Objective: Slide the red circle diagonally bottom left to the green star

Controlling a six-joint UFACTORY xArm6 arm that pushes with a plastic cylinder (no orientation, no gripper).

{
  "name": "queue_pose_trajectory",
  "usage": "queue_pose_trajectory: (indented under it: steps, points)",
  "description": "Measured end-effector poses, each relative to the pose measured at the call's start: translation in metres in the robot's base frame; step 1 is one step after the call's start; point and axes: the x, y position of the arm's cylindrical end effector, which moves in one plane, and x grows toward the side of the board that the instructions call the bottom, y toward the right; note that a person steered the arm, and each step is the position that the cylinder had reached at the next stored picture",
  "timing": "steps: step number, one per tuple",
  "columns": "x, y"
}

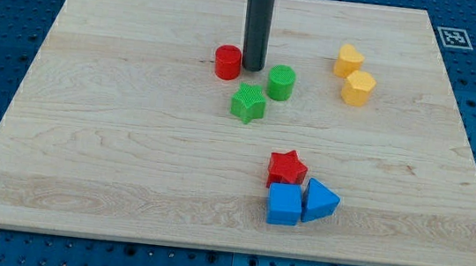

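The red circle lies on the wooden board above the middle. The green star lies just below and to the right of it, a small gap apart. My tip stands right beside the red circle on its right side, close to touching it, and above the green star. A green circle lies just right of my tip and up-right of the green star.
Two yellow blocks lie at the upper right. A red star, a blue cube and a blue triangle cluster at the lower middle right. The board's edge borders a blue perforated table.
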Motion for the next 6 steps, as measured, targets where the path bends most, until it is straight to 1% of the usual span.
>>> queue_pose_trajectory:
  steps: [1, 2, 4, 6]
  points:
    - [-0.021, -0.006]
    - [-0.015, -0.037]
    - [0.059, -0.042]
    - [0.050, -0.056]
